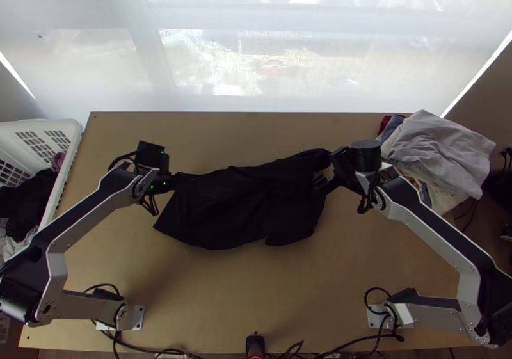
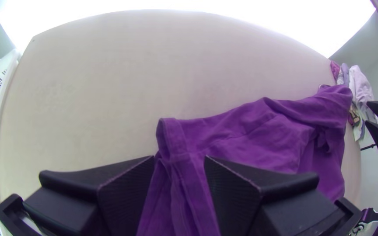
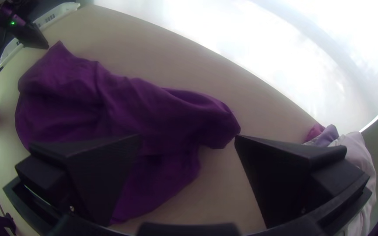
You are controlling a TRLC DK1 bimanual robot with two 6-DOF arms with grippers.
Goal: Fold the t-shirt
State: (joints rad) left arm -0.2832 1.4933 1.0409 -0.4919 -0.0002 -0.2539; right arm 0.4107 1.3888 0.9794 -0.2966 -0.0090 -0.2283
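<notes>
left gripper (image 1: 174, 182) stands parted at one end of the rumpled t-shirt (image 1: 237, 202). right gripper (image 1: 322, 182) gapes at its other end.

In the top view, you couldn't tell the left gripper's (image 1: 175, 182) tips from the dark shirt (image 1: 243, 205); the left wrist view's bottom edge cut the shirt off. Left of the shirt, your top view cropped the basket (image 1: 70, 157). Right of it, a grey cloth (image 1: 441, 154) partly hid the clothes (image 1: 440, 200) underneath.
</notes>
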